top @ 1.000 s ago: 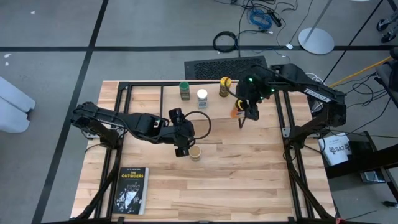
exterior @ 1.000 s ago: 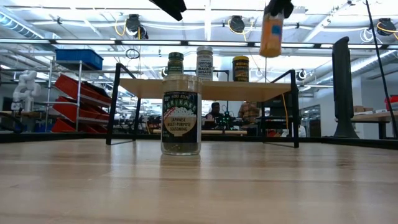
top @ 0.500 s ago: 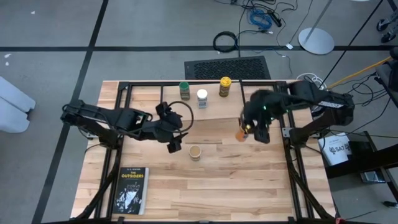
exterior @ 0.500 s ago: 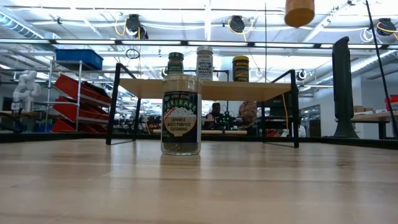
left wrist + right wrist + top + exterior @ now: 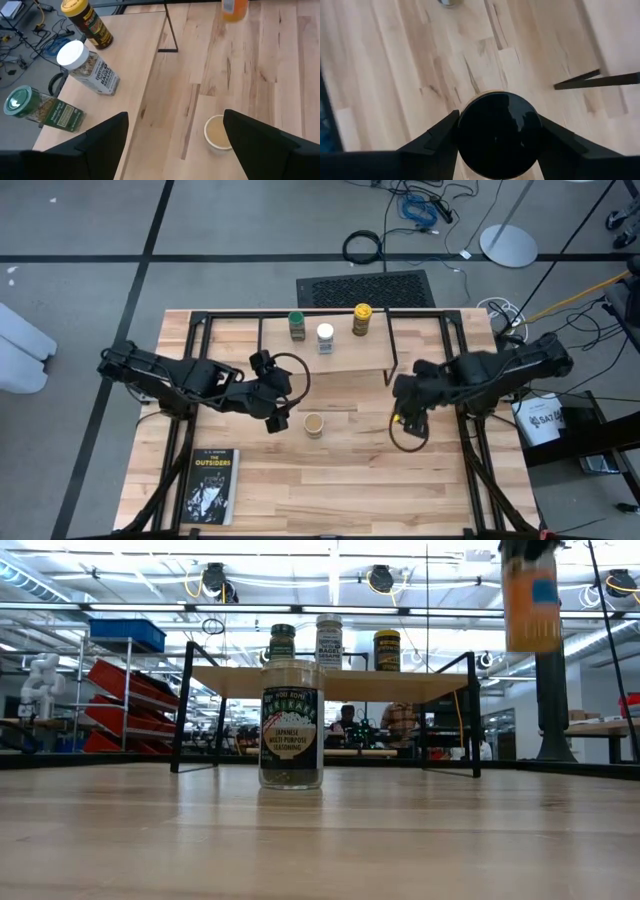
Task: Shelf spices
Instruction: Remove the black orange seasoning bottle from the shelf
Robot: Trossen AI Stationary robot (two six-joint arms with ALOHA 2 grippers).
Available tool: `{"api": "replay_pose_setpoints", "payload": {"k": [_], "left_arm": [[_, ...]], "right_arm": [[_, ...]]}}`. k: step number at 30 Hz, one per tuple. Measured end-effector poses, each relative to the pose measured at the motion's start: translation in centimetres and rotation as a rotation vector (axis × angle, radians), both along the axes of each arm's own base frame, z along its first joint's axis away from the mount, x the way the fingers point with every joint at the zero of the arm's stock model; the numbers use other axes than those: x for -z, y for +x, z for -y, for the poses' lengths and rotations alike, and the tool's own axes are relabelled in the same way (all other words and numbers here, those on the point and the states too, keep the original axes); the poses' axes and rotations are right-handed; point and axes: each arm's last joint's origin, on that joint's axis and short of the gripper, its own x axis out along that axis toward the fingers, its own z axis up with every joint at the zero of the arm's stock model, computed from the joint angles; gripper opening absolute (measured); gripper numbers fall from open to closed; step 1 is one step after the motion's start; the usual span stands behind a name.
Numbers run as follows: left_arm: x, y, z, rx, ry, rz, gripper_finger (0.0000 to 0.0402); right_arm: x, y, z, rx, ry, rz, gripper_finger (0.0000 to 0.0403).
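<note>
A: Where are the jars?

B: Three stand in a row on the shelf [image 5: 345, 365] at the far side of the table [image 5: 350, 480]: the green-lidded jar [image 5: 297, 326], the white-lidded jar [image 5: 325, 337] and the yellow-lidded jar [image 5: 361, 319]. The tan-lidded jar [image 5: 314, 425] stands upright on the table in front of the shelf, near the middle.

A: And the fifth one?

B: The right gripper [image 5: 497, 132] has it. The wrist view shows its two fingers clamped on either side of the black-lidded jar [image 5: 498, 134], seen lid-on. In the low view the orange body hangs in the air, clear of the tabletop and off to the side of the shelf's end leg. From above the jar is mostly hidden under the arm, so how far it sits from the shelf is hard to judge.

A: What about the left arm?

B: The left gripper [image 5: 276, 406] hovers high above the table, well clear of the tan-lidded jar, on the side toward the book [image 5: 211, 487]. Its fingers are spread wide with nothing between them; its wrist view looks past them at that jar and the shelf row.
</note>
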Motion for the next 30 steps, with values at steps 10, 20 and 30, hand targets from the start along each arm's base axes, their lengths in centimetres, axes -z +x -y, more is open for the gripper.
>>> {"api": "replay_pose_setpoints", "payload": {"k": [10,20,30], "left_arm": [[0.0,0.0,0.0,-0.001,0.001,0.001,0.0336],[0.0,0.0,0.0,-0.001,0.0,0.004,0.0336],[-0.1,0.1,0.0,-0.001,-0.003,0.013,0.0336]], "right_arm": [[7.6,1.9,-0.8,-0.001,0.013,0.08,0.0203],[11.4,1.9,-0.8,0.044,0.047,0.104,0.0203],[12.4,1.5,-0.7,0.045,0.029,0.077,0.0204]]}}
